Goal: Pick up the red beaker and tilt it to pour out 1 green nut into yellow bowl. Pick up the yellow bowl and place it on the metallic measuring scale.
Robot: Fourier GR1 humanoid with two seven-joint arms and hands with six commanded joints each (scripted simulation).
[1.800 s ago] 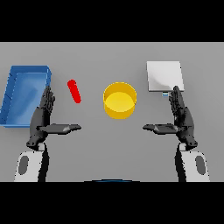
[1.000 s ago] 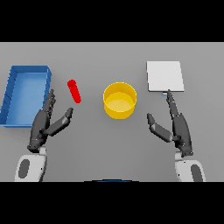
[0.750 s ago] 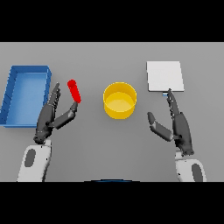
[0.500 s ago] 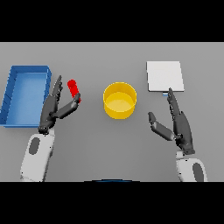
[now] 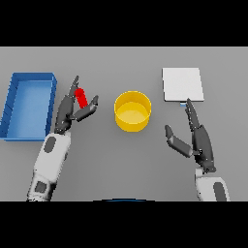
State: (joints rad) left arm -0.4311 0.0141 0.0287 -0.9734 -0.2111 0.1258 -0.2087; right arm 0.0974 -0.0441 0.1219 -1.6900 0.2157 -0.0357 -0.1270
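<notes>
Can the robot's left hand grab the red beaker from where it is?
Probably yes. The left hand is already at the red beaker, fingers and thumb open on either side, and nothing sits between them.

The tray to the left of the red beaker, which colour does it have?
The tray is blue, seen in the head view.

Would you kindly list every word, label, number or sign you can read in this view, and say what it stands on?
None can be read.
The red beaker, the yellow bowl, the blue tray and the scale all show plain surfaces.
A small bluish mark sits at the scale's near edge, but it is too small to read as text.
</notes>
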